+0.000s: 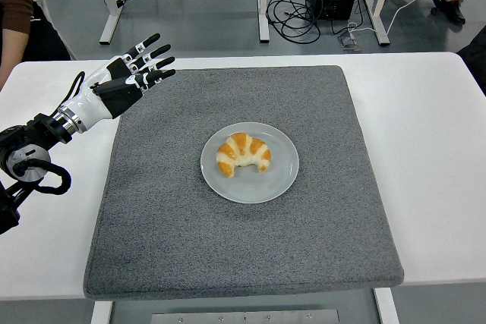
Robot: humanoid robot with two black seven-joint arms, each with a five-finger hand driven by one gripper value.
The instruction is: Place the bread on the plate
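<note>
One bread [244,153] sits in the middle of the plate [282,181] on the grey mat [167,218], so the job looks finished, while the left hand [129,73] hovers well apart, fingers spread and empty.

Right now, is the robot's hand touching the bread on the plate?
Apart. In the head view the left hand, fingers spread and empty, is at the grey mat's far left corner, with bare mat between it and the bread on the plate.

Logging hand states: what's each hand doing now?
Left hand: open, fingers spread, holding nothing.
Right hand: not in view.
</note>
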